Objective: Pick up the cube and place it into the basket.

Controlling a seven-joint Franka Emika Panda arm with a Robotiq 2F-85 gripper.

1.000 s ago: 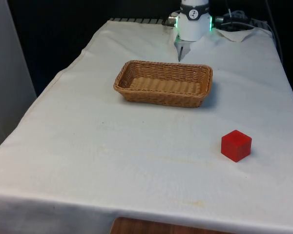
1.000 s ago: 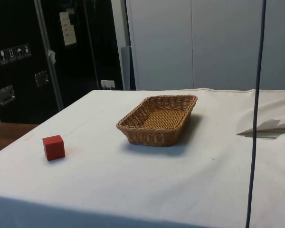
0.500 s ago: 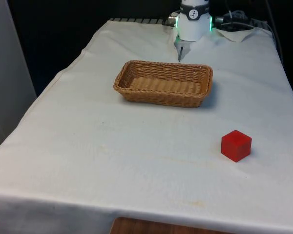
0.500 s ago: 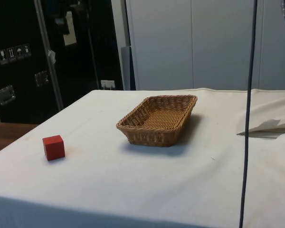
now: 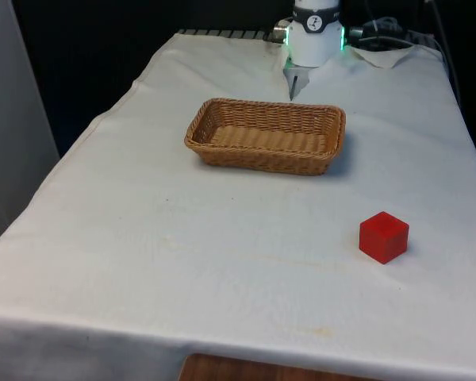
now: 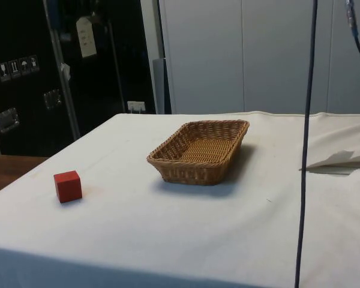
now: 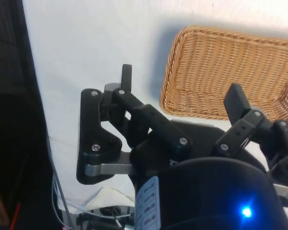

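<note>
Cube (image 5: 384, 236), red, sits by itself on the white cloth (image 5: 222, 238) toward the near edge at the front view's right, well apart from the basket (image 5: 266, 135), which is wicker and has nothing in it. From the wrist, the claw (image 7: 181, 88) hangs above the cloth beside the basket's rim with its two black fingers (image 7: 126, 76) spread wide, gripping nothing.

Labels with handling symbols show on the black case.
</note>
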